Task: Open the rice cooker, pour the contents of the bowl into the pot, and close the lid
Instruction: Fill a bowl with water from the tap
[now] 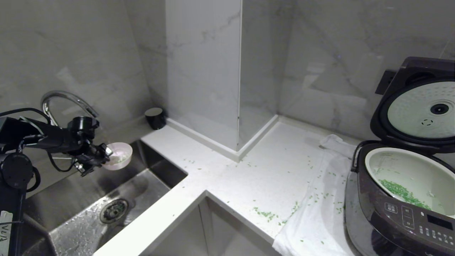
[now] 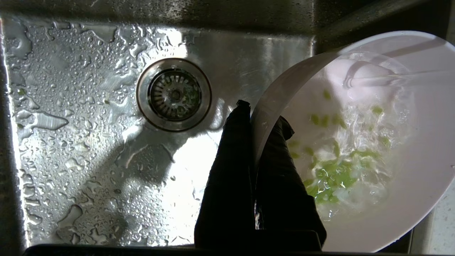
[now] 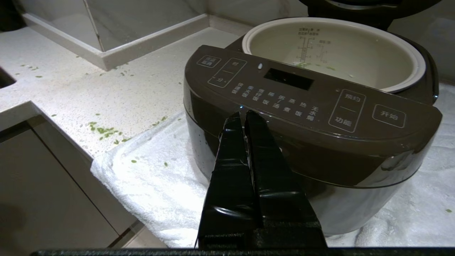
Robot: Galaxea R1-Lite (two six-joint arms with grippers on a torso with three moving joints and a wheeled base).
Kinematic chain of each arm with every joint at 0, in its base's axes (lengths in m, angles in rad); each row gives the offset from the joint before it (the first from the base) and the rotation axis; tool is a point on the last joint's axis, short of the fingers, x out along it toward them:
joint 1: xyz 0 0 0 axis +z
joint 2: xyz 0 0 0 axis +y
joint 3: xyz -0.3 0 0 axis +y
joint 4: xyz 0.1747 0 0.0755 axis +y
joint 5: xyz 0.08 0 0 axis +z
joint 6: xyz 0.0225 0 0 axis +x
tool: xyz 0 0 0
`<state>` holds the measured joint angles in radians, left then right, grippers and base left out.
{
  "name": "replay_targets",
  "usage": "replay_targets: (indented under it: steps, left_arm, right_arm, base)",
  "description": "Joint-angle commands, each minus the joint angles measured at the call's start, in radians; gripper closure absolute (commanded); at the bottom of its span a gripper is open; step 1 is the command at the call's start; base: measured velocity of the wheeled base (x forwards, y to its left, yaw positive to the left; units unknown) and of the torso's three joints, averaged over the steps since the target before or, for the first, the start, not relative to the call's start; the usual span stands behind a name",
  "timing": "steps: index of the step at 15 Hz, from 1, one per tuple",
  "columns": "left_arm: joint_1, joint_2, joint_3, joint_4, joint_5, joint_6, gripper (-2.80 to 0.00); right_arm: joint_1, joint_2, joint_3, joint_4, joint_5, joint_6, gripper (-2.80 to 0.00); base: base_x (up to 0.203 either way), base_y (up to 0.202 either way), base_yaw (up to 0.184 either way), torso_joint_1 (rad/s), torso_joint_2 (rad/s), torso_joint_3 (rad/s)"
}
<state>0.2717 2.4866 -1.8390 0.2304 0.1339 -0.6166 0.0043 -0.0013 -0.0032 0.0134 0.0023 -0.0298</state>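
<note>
Two grippers are seen. The left gripper [image 2: 261, 117] is clamped on the rim of the small round pale pink bowl [image 1: 120, 155], which is held tilted above the wet stainless-steel sink [image 1: 85, 227], beneath the curved chrome tap [image 1: 65, 97]. Water and small bright green chopped bits [image 2: 330, 174] are seen inside the bowl. The right gripper [image 3: 242, 115] is pressed shut on nothing, just in front of the large dark brown rice cooker [image 3: 312, 117]. The cooker is stood on a white towel [image 1: 316, 220] at the right of the white counter [image 1: 227, 177], well apart from the bowl. Its hinged lid [image 1: 416, 103] is raised, and green bits [image 1: 403, 193] are seen in the round cream inner pot [image 1: 408, 170]. More bits are scattered over counter and towel.
</note>
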Motion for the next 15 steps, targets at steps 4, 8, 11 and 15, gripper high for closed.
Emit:
replay_targets:
  steps: [4,8,11,15]
  left_arm:
    - [0.001,0.003,0.004,0.001,0.001,-0.017,0.0]
    - [-0.005,-0.006,0.024,0.001,0.0,-0.031,0.0]
    - [-0.008,-0.004,0.032,0.003,-0.001,-0.033,0.0]
    - [-0.068,-0.058,0.132,0.002,-0.032,-0.056,0.0]
  right_arm:
    - [0.0,0.001,0.0,0.0,0.001,-0.001,0.0]
    - [0.0,0.001,0.0,0.0,0.001,-0.001,0.0]
    - [0.0,0.001,0.0,0.0,0.001,-0.001,0.0]
    - [0.0,0.001,0.0,0.0,0.001,-0.001,0.0]
  base:
    - [0.0,0.0,0.0,0.0,0.0,0.0]
    - [0.0,0.0,0.0,0.0,0.0,0.0]
    - [0.0,0.0,0.0,0.0,0.0,0.0]
    - [0.0,0.0,0.0,0.0,0.0,0.0]
